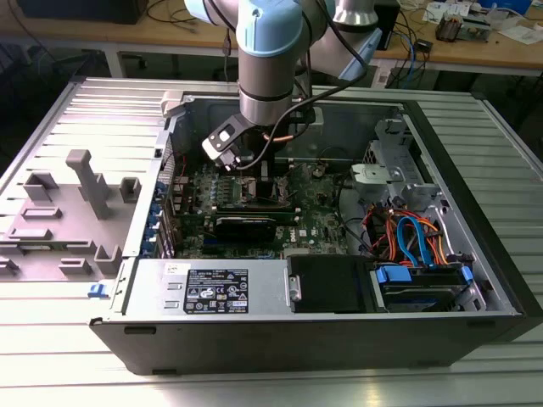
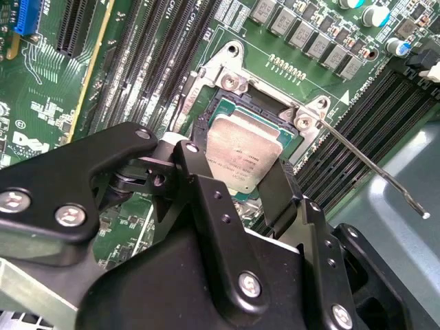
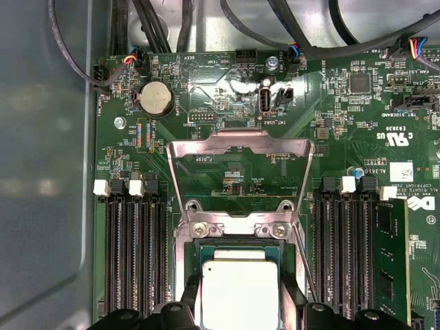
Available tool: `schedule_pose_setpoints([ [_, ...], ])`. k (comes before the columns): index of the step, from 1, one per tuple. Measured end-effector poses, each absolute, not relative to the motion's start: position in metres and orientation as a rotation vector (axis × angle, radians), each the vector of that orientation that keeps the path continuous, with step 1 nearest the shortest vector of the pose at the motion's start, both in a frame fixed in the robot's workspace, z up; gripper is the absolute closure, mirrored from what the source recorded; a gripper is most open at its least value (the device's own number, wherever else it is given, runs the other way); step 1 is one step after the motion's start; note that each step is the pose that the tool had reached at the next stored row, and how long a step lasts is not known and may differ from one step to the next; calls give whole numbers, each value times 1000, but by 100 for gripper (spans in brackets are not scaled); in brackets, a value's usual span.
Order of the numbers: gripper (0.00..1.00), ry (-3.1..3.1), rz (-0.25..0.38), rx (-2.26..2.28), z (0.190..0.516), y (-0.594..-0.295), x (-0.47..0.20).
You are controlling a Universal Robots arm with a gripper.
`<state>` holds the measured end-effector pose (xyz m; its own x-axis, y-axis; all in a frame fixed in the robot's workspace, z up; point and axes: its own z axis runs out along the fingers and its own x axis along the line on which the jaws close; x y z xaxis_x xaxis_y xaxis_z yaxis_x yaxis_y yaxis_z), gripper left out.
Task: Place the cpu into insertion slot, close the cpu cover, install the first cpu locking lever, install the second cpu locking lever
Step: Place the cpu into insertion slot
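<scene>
Tool (image 2: 238, 173) clamped on cpu (image 2: 242, 152) edges over insertion slot (image 2: 247, 104), 11 o'clock in case (image 1: 212, 292), exterior view. The cpu cover (image 3: 239, 143) is flipped open for clearance.

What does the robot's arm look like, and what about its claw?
The arm is a fat silvery-grey tube with pale blue caps on its joints. The gripper is black, built of chunky angled links dotted with shiny round screws.
</scene>
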<state>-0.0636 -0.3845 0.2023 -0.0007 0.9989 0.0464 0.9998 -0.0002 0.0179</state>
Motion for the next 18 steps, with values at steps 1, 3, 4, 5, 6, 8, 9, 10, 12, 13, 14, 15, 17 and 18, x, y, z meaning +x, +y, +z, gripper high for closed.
schedule_pose_setpoints([
  [1, 46, -2206, -72, -2206, 202, -385, -64],
  [3, 46, -2204, -76, -2204, 202, -385, -64],
  [4, 46, -2204, -78, -2203, 202, -384, -64],
  [5, 46, -2203, -79, -2203, 201, -385, -64],
  [6, 46, -2203, -78, -2203, 201, -385, -64],
  [8, 46, -2203, -79, -2203, 201, -386, -64],
  [9, 46, -2203, -79, -2202, 201, -386, -64],
  [10, 46, -2203, -79, -2203, 201, -386, -64],
  [12, 46, -2203, -78, -2203, 201, -386, -64],
  [13, 46, -2203, -78, -2203, 201, -386, -64],
  [14, 46, -2203, -79, -2203, 200, -386, -64],
  [15, 46, -2202, -78, -2203, 200, -386, -64],
  [17, 46, -2201, -79, -2204, 200, -386, -64],
  [18, 46, -2201, -78, -2204, 200, -386, -64],
])
